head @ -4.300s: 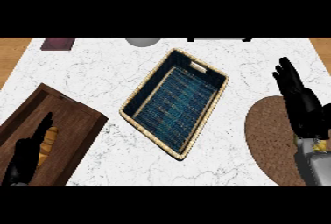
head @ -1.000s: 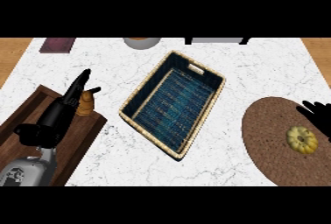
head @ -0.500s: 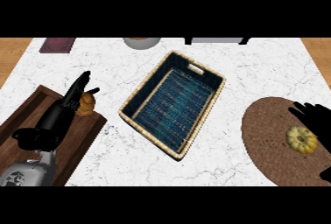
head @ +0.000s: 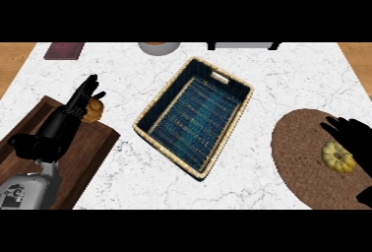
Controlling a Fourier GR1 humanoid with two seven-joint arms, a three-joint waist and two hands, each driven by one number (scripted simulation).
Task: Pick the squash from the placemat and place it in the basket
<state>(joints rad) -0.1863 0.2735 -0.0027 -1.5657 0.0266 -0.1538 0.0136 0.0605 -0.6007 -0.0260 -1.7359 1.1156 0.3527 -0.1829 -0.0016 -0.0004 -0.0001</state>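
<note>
Your right robot hand (head: 354, 135) hangs over the brown round placemat (head: 301, 157) at the table's (head: 145, 187) right edge, fingers spread and relaxed, holding nothing; its dark fingers lie right at the squash (head: 338, 157), though you cannot tell whether they touch it. Your left robot hand (head: 78, 101) is above the dark wooden board (head: 87, 147), holding a small tan object (head: 93, 109). The woven basket (head: 169, 150) with its blue lining sits tilted between them, nothing inside. The squash is small, yellow, ribbed and flattish, lying on the placemat.
</note>
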